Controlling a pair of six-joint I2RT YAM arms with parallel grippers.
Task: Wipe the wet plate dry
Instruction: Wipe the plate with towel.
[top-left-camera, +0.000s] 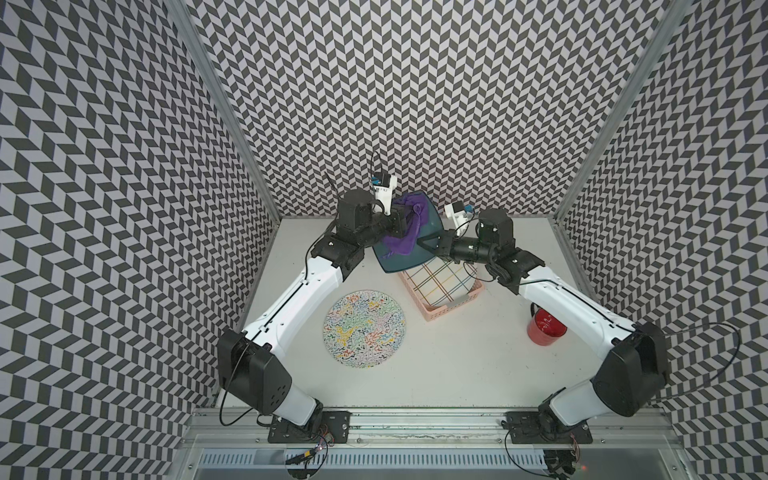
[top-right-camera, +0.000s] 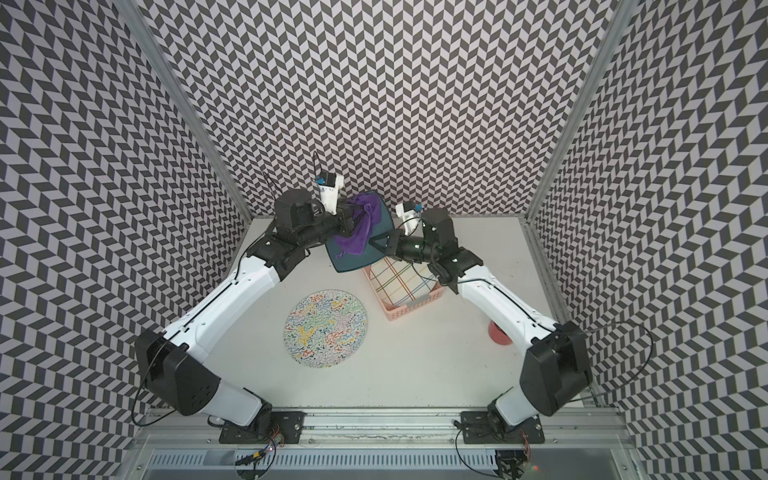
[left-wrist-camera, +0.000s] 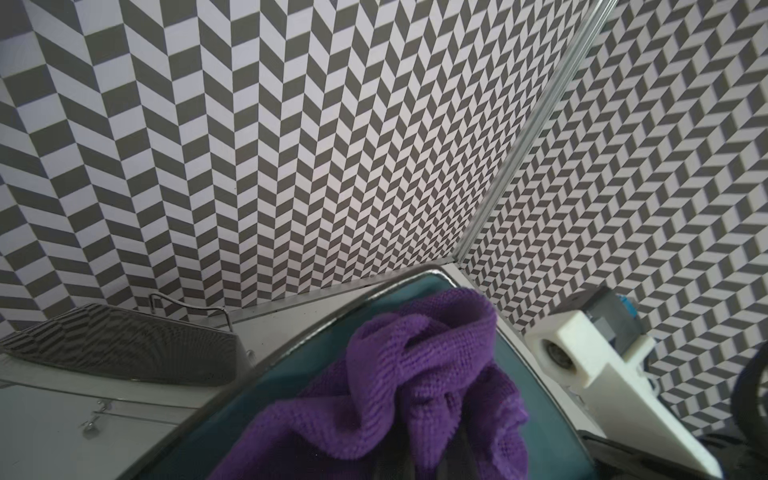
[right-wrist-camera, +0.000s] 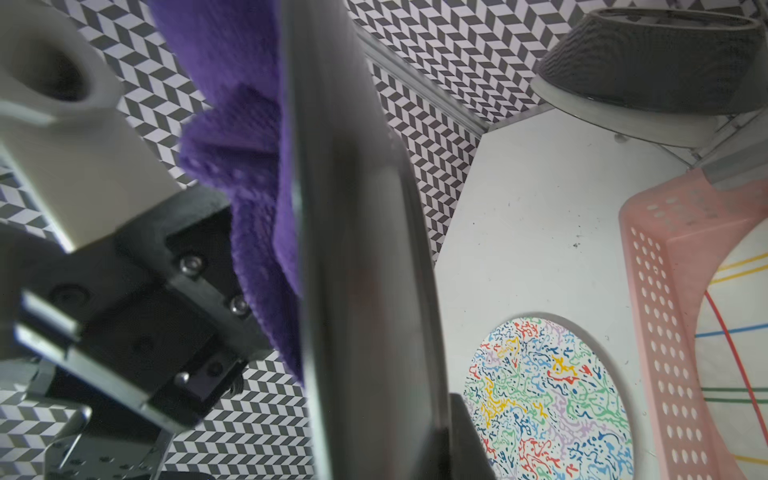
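Observation:
The teal plate (top-left-camera: 397, 258) (top-right-camera: 348, 261) is held up off the table at the back, tilted on edge. My right gripper (top-left-camera: 428, 243) (top-right-camera: 380, 242) is shut on the plate's rim (right-wrist-camera: 361, 249), with one finger (right-wrist-camera: 463, 436) showing behind it. A purple cloth (top-left-camera: 405, 232) (top-right-camera: 358, 235) lies bunched against the plate's face (left-wrist-camera: 536, 415). My left gripper (top-left-camera: 406, 218) (top-right-camera: 353, 216) is shut on the cloth (left-wrist-camera: 415, 374), which covers its fingertips. In the right wrist view the cloth (right-wrist-camera: 249, 145) sits between the left gripper's body (right-wrist-camera: 166, 311) and the plate.
A round plate with coloured squiggles (top-left-camera: 365, 328) lies flat mid-table. A pink basket (top-left-camera: 436, 309) holding a plaid plate (top-left-camera: 440, 278) stands below the held plate. A red cup (top-left-camera: 546, 328) sits beside the right arm. A dark bowl (left-wrist-camera: 124, 349) is near the back wall.

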